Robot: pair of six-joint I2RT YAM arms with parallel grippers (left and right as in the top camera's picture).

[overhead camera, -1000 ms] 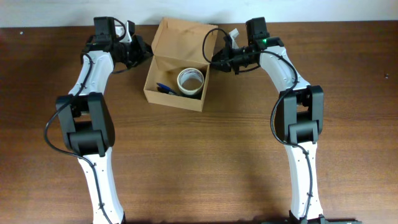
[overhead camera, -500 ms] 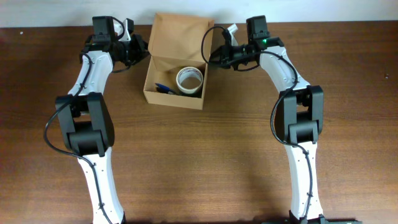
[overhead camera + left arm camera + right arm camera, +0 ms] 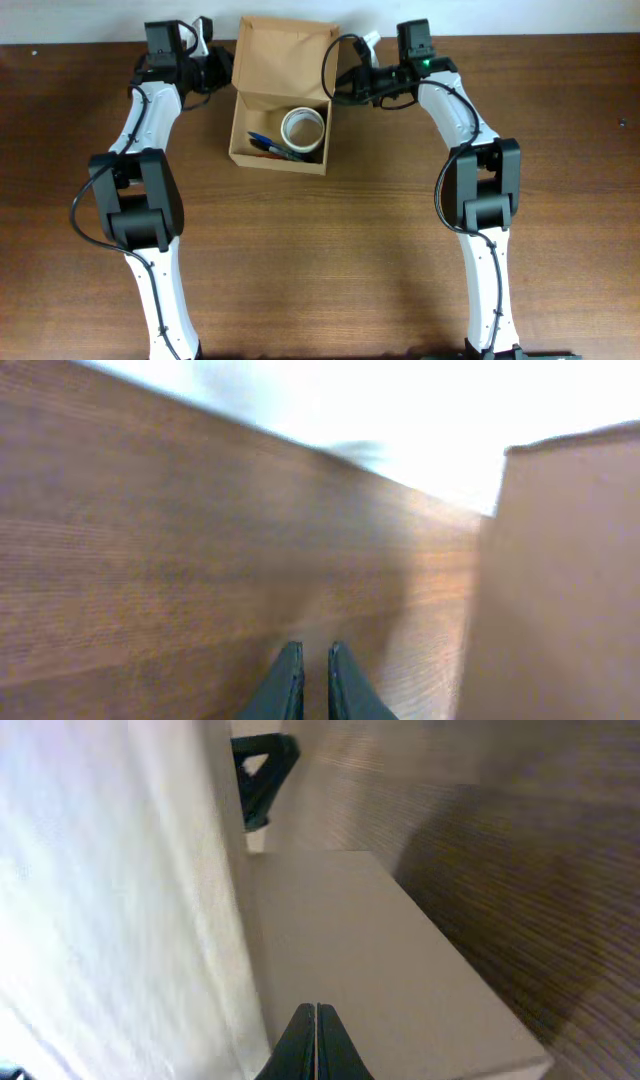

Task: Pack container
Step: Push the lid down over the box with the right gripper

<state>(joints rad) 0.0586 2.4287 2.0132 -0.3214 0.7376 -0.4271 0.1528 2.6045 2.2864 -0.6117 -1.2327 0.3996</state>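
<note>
The container (image 3: pixel 243 125) is a tan cardboard box at the far middle of the table, its flap lid (image 3: pixel 284 55) open and leaning back. Inside lie a white tape roll (image 3: pixel 303 127) and blue pens (image 3: pixel 266 142). My left gripper (image 3: pixel 222 70) is beside the lid's left edge; in the left wrist view its fingers (image 3: pixel 312 662) are almost together and empty over bare table, with the lid (image 3: pixel 565 580) to the right. My right gripper (image 3: pixel 345 85) is at the lid's right edge; its fingers (image 3: pixel 316 1022) are shut over the tan flap (image 3: pixel 400 960).
The wooden table (image 3: pixel 330 260) ends just behind the box at a white wall (image 3: pixel 110 900). The left gripper's dark fingers (image 3: pixel 264 770) show beyond the flap in the right wrist view. Both arms run down the table's left and right sides.
Both grippers have moved toward the far edge along the lid's sides. The box has turned squarer to the table and shifted back slightly, and the pens show more.
</note>
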